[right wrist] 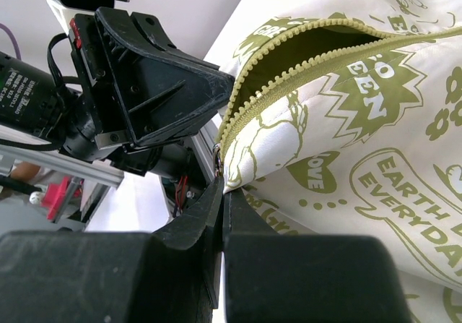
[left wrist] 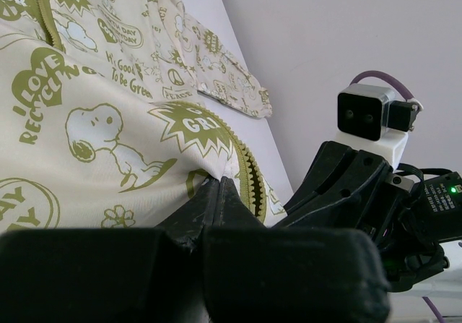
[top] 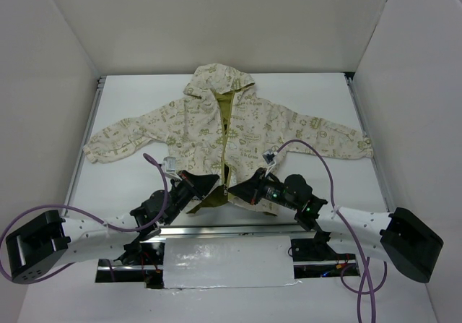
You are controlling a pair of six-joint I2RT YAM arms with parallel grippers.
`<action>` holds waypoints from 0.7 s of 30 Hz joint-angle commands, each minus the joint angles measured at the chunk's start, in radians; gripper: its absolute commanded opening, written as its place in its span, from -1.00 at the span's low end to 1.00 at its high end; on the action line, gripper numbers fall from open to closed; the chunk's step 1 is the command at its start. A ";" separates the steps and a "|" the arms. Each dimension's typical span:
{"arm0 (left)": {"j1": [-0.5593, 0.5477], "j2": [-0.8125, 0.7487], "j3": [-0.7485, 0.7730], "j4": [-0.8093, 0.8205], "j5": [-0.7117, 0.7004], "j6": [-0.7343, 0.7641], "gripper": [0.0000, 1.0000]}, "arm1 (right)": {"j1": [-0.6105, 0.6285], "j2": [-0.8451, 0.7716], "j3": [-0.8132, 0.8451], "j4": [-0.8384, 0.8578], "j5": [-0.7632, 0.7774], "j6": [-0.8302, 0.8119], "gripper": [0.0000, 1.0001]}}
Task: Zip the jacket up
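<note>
The jacket [top: 238, 131] lies flat on the white table with its hood at the far side and its sleeves spread. It is cream with olive prints, and its front is open, showing olive lining. Both grippers meet at the bottom hem by the zipper. My left gripper [top: 209, 186] is shut on the hem fabric [left wrist: 219, 186], right beside a row of zipper teeth [left wrist: 250, 175]. My right gripper [top: 242, 191] is shut on the hem [right wrist: 222, 186] at the zipper's lower end, where a small metal slider [right wrist: 218, 157] shows. Above it the two tooth rows [right wrist: 289, 77] gape apart.
White walls enclose the table on three sides. A metal rail [top: 224, 229] runs along the near edge behind the grippers. Purple cables [top: 325, 164] loop over both arms. The left gripper's body [right wrist: 151, 84] sits close beside the right fingers.
</note>
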 commanded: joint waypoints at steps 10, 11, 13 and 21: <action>-0.005 0.018 0.033 0.048 0.010 0.006 -1.00 | -0.007 -0.005 0.063 0.010 0.026 -0.018 -1.00; -0.005 0.016 0.033 0.050 0.012 0.006 -1.00 | -0.006 -0.002 0.066 0.011 0.028 -0.018 -1.00; -0.005 0.015 0.032 0.056 0.013 0.006 -1.00 | -0.007 0.007 0.066 0.019 0.028 -0.016 -1.00; -0.005 -0.018 0.021 0.041 -0.001 0.006 -1.00 | -0.006 0.036 0.081 -0.001 0.049 0.002 -1.00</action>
